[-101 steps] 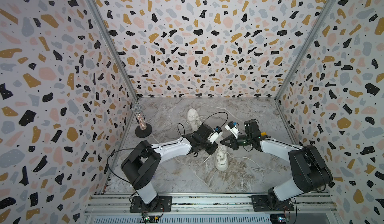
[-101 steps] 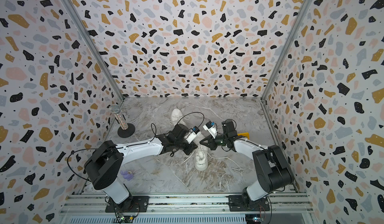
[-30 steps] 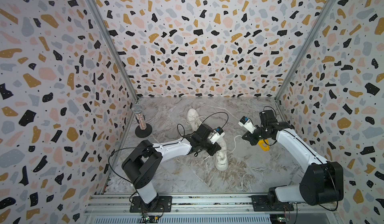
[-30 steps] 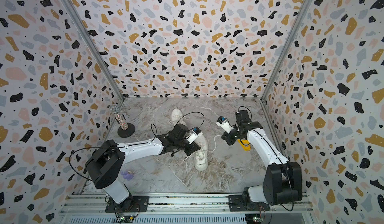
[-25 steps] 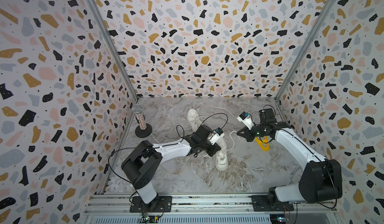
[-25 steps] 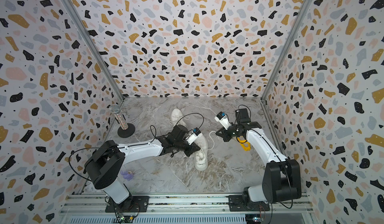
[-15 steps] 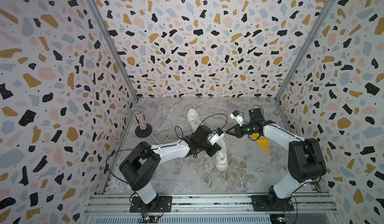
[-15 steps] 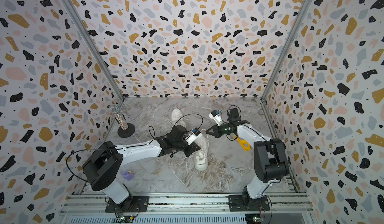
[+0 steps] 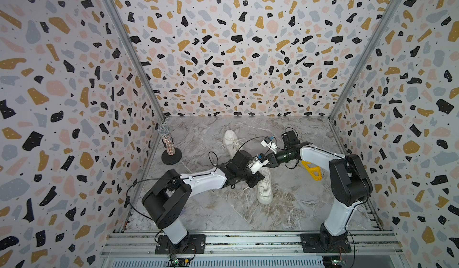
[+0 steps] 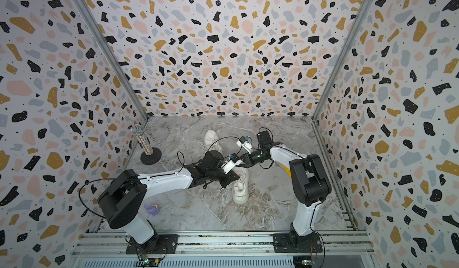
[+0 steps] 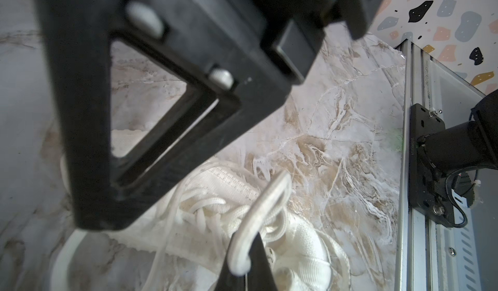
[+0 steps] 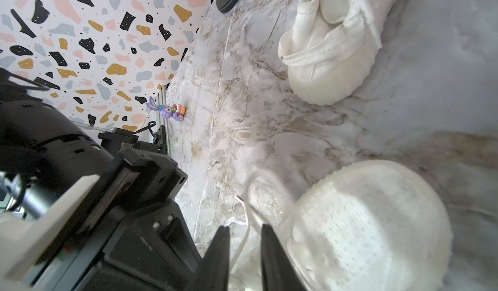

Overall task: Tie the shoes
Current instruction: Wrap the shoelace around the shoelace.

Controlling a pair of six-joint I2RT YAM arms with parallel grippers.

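Two cream knit shoes lie on the marble floor: the near shoe [image 9: 264,189] [image 12: 363,222] at the middle and the far shoe [image 9: 229,140] [image 12: 331,47] behind it. My left gripper [image 11: 249,249] [image 9: 258,178] hangs over the near shoe's laces, shut on a loop of white lace [image 11: 260,214]. My right gripper [image 12: 245,230] [image 9: 267,163] is close beside it, above the shoe's rear. Its jaws stand slightly open, and a thin lace strand [image 12: 241,243] runs through the gap. The right fingers [image 11: 161,119] fill much of the left wrist view.
A glittery microphone on a round black stand [image 9: 167,143] is at the back left. On the floor by the right arm lies a yellow plastic piece [image 9: 311,170]. A small purple toy [image 10: 152,209] [image 12: 168,111] sits near the left arm's base. Patterned walls enclose three sides.
My right arm has swung in from the right side to the near shoe, next to the left gripper, and its jaws have parted. The left gripper has kept its hold.
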